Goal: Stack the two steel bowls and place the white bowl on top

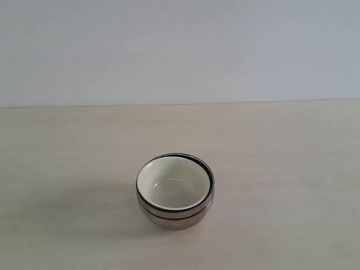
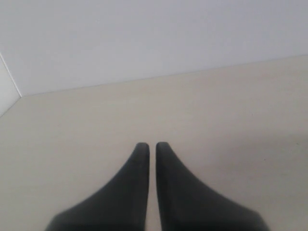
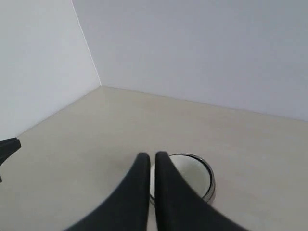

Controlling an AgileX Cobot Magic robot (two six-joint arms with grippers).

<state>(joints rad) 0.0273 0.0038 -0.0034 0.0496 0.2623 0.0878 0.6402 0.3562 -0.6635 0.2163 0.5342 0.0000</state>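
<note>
- Stack: the white bowl [image 1: 173, 183] is shown nested in the two steel bowls [image 1: 174, 218], near the middle of the table [image 1: 292, 169].
- Left gripper [image 2: 150, 144]: the jaws are clenched on nothing, above bare table.
- Right gripper [image 3: 149, 155]: the jaws are clenched and empty; the stack is seen just beyond its tips.
- Seating: a dark gap is visible at the far right rim, so the white bowl is judged to sit off-centre.
- Risk: the stack could be knocked or slid if the right gripper were swept low; little resistance is expected from smooth steel.
</note>
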